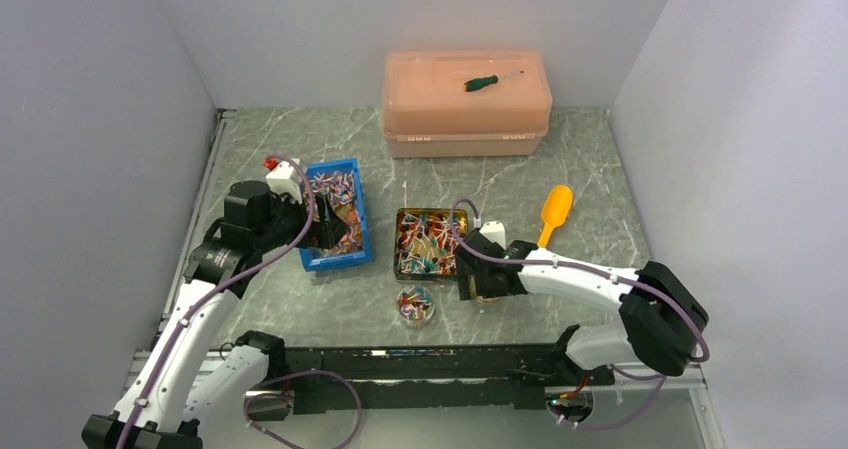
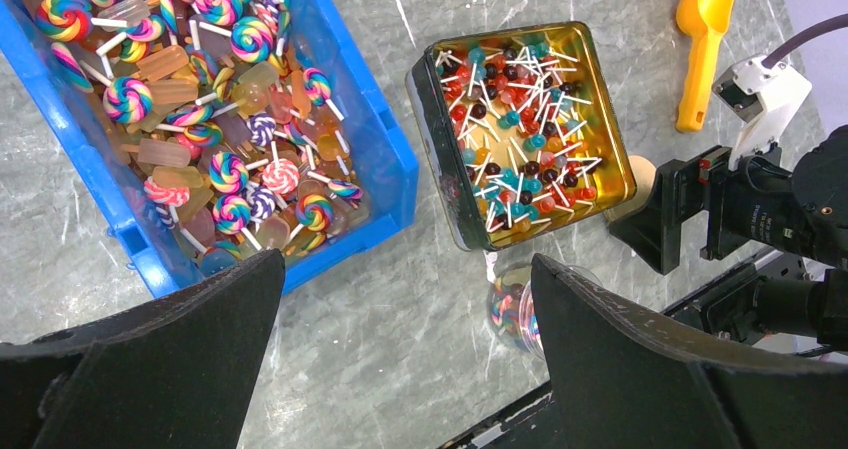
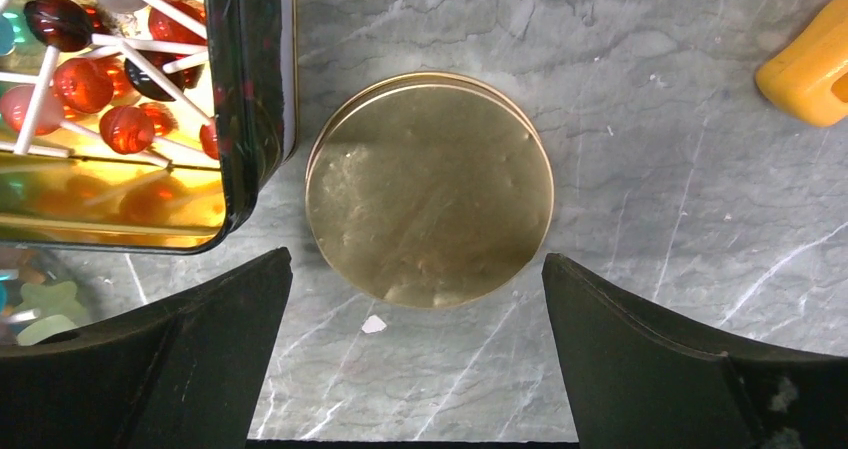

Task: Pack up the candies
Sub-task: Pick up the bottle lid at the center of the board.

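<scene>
Left third of the overhead view: left gripper (image 1: 328, 231) hangs over the near end of the blue bin (image 2: 395, 169), jaws spread wide and holding nothing. The bin is heaped with the candies (image 2: 225, 169), here swirl lollipops on sticks plus pale blocky sweets, so it is probably the supply. Lower centre, on the desk (image 1: 330, 314), stands a small clear round dish (image 1: 415, 306) with a few coloured sweets in it, likely the pack being filled. In the left wrist view it is half cut off by a finger, and the count cannot be made out. Just above it sits the square gold tin (image 2: 435, 159), open and crowded with ball lollipops (image 2: 520, 119), sticks pointing every way. Right of the tin: right gripper (image 1: 478, 281), jaws spread, empty, straddling a round gold lid (image 3: 430, 189) that lies flat beside the tin wall. It looks lined up for a pickup. The lid is hidden under the gripper from overhead, and its fit to the dish cannot be judged. Further right lies the orange scoop (image 1: 553, 212), untouched. Upper centre-right: pink lidded box (image 1: 465, 129), a screwdriver (image 1: 492, 81) on top, contents not visible.
</scene>
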Motion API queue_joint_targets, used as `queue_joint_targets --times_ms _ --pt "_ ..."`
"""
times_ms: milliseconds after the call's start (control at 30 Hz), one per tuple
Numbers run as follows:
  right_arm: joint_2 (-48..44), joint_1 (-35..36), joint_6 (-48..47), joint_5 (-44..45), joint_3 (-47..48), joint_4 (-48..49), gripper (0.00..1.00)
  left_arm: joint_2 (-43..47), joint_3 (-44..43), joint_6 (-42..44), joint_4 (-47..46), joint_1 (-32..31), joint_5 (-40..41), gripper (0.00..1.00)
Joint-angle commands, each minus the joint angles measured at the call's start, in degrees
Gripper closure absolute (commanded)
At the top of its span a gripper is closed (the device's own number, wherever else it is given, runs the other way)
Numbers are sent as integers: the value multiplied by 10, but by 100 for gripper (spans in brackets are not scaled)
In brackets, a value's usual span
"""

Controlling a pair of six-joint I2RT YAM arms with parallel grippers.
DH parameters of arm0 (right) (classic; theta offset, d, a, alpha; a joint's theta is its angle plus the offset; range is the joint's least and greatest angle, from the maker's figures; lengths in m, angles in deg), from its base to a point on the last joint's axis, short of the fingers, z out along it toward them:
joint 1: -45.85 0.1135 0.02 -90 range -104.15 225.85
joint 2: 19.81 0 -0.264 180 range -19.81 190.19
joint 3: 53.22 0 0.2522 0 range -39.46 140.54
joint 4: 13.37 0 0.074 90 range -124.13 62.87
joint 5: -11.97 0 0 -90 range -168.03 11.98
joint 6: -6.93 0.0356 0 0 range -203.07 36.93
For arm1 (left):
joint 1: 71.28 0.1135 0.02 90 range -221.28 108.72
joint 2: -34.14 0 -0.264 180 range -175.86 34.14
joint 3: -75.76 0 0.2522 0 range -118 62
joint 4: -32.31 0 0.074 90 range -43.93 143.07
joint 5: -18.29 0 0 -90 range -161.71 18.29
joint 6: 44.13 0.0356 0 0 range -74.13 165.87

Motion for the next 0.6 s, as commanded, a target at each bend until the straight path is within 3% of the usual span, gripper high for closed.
queue_joint_targets --times_ms 0,567 --pt "6 -5 -8 25 4 24 0 0 -6 11 -24 4 -14 1" --pt "33 -64 -48 -19 -3 87 0 -3 -7 14 -25 14 -20 1"
